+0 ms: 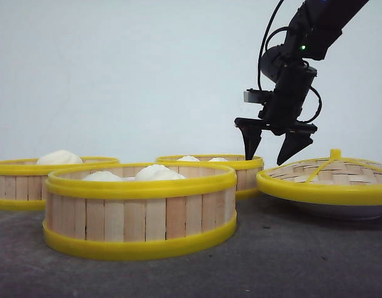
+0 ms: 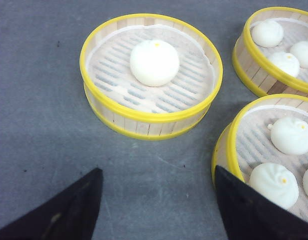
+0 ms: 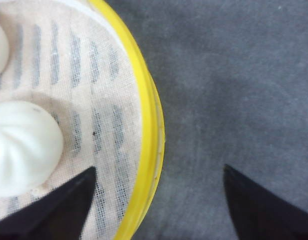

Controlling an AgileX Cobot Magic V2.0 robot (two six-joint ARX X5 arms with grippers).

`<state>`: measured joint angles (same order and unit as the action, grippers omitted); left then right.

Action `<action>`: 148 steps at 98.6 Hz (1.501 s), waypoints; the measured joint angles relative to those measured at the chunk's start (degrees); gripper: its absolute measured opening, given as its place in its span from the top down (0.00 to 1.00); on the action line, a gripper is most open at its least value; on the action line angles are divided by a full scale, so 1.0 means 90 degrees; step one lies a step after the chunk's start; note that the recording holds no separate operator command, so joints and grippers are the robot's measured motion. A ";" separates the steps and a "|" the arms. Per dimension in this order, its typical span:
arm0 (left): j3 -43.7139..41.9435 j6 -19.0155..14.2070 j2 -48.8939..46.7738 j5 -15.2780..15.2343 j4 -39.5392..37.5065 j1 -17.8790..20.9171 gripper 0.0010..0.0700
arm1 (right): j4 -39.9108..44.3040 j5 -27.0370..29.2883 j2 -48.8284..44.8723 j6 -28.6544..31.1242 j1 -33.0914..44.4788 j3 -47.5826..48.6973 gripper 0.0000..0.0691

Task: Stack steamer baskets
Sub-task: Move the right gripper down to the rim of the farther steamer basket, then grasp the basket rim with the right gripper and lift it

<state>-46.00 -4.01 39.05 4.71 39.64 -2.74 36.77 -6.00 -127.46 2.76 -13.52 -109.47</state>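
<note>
Three steamer baskets sit on the grey table [image 1: 290, 261], none stacked. The near basket [image 1: 140, 214] is the landmark: it stands closest to the camera and holds white buns [image 1: 158, 173]. The left basket [image 1: 29, 180] sits behind it and to its left, apart from it, with one bun [image 2: 154, 62] inside. The far basket [image 1: 240, 166] sits behind it and to its right, also with buns. Right of the far basket, a domed lid [image 1: 330, 177] rests on a white plate [image 1: 340, 210]. The right gripper [image 1: 272, 146] hangs just above the far basket's right rim, fingers spread wide and empty; in the right wrist view one finger [image 3: 58, 207] is over the cloth liner inside the rim and the other over bare table outside it. The left gripper [image 2: 156, 210] is likewise spread wide and holds nothing, above the table between the left basket and the near basket.
</note>
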 joint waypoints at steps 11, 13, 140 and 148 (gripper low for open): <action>0.0000 0.0000 0.0000 0.0000 0.0000 0.0000 0.39 | -0.0066 0.0000 -0.0044 0.0000 -0.0017 -0.0007 0.49; 0.0000 0.0000 0.0000 0.0000 0.0000 0.0000 0.39 | -0.0066 0.0000 -0.0061 0.0000 -0.0017 -0.0015 0.51; 0.0000 0.0017 0.0000 -0.0032 -0.0185 0.0000 0.39 | 0.1715 -0.0141 0.1188 0.1008 -0.0389 -0.1107 0.96; 0.0000 0.0017 0.0000 -0.0032 -0.0185 0.0000 0.39 | 0.2220 -0.0119 0.1416 0.1010 -0.0522 -0.1112 0.96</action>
<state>-46.00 -3.86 39.05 4.43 37.98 -2.74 56.75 -7.07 -114.72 11.86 -18.22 -119.48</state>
